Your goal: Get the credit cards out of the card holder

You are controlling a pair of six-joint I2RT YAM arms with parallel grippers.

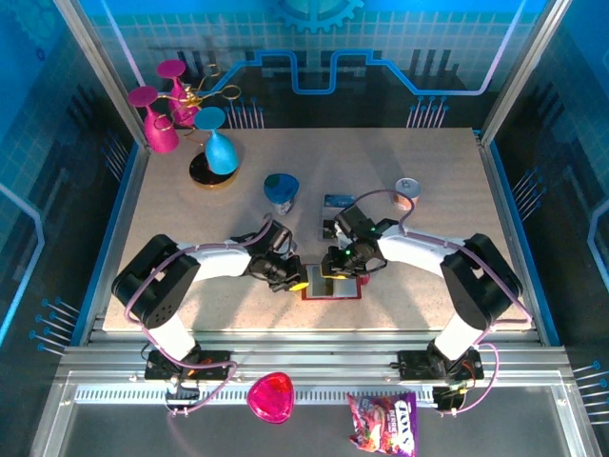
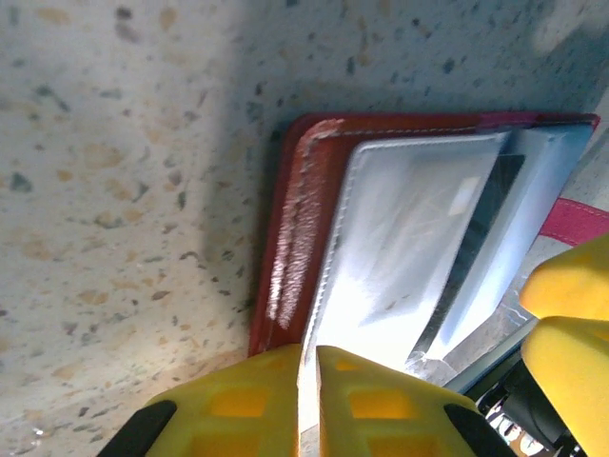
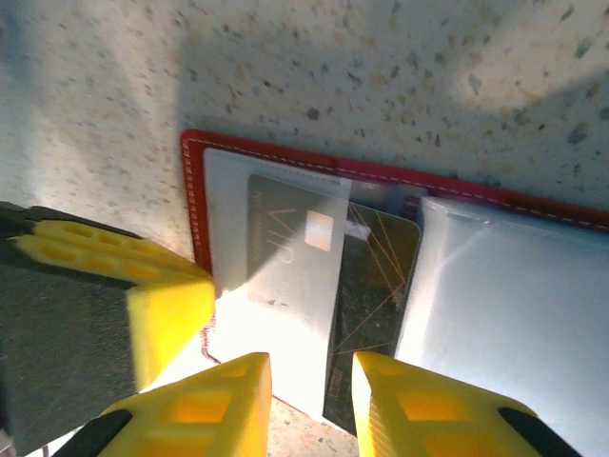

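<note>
The card holder [image 1: 335, 286] lies open near the table's front edge, dark red with pale grey pockets [image 2: 400, 228] [image 3: 514, 305]. My left gripper [image 2: 309, 357] [image 1: 297, 282] is shut on the edge of its left pocket flap. A dark credit card [image 3: 373, 286] with gold lines sits half under that frosted pocket, and its lower edge lies at the holder's rim. My right gripper [image 3: 309, 367] [image 1: 343, 270] hovers over that edge, fingers apart, holding nothing. A blue card [image 1: 339, 202] lies flat on the table behind the holder.
Pink goblets [image 1: 160, 129] and a blue goblet [image 1: 220, 152] stand at the back left. A blue object [image 1: 281, 190] and a small round tin [image 1: 407, 188] sit mid-table. A pink heart dish [image 1: 271, 395] and a candy bag [image 1: 383, 424] lie below the front rail.
</note>
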